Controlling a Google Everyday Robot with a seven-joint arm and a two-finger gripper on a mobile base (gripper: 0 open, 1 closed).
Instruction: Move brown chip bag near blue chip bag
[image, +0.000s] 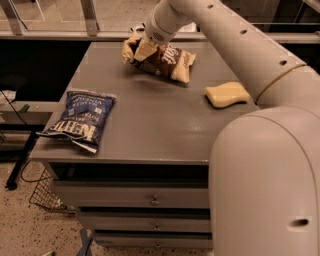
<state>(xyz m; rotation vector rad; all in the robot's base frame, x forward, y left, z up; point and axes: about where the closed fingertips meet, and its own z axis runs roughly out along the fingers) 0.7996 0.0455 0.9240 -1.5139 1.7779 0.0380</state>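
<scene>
The gripper (141, 51) is clamping its 2 fingers on the brown bag's (167, 59) crumpled left end, the rest trailing right of them, seemingly so it can be carried; the blue bag (80, 119) is lying well apart, left of the fingers and nearer the camera.

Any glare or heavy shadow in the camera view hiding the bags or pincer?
Camera view: dim warm light, no glare; brown chip bag and blue chip bag are evenly lit; pincer sits at the brown bag's left end, a soft shadow on the table beneath.
</scene>
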